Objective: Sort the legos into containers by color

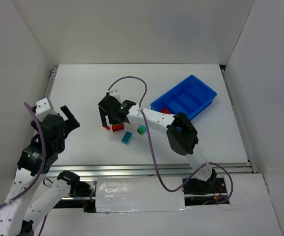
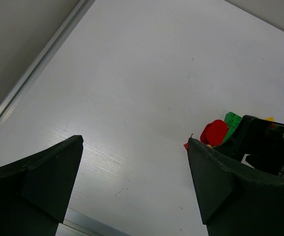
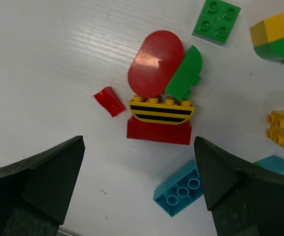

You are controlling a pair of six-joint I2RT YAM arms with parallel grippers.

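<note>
My right gripper (image 1: pixel 106 119) is open and empty, hovering over a cluster of legos mid-table. In the right wrist view its fingers (image 3: pixel 38 182) flank a red brick (image 3: pixel 159 132) topped by a yellow striped piece (image 3: pixel 161 109), with a red oval (image 3: pixel 155 63), a green curved piece (image 3: pixel 184 73), a small red chip (image 3: pixel 110 101) and a teal brick (image 3: pixel 181 192). A green square (image 3: pixel 216 20) and a yellow brick (image 3: pixel 283 129) lie to the right. The blue tray (image 1: pixel 204 84) sits at the far right with a red piece (image 1: pixel 165 111) in its nearest compartment. My left gripper (image 1: pixel 69 117) is open and empty at the left.
White walls enclose the table on three sides. A metal rail runs along the table's left edge (image 2: pixel 38 64) and near edge. A purple cable (image 1: pixel 146 132) trails from the right arm across the table. The left wrist view shows the red oval (image 2: pixel 214 132) beside the right gripper's black body (image 2: pixel 265 145).
</note>
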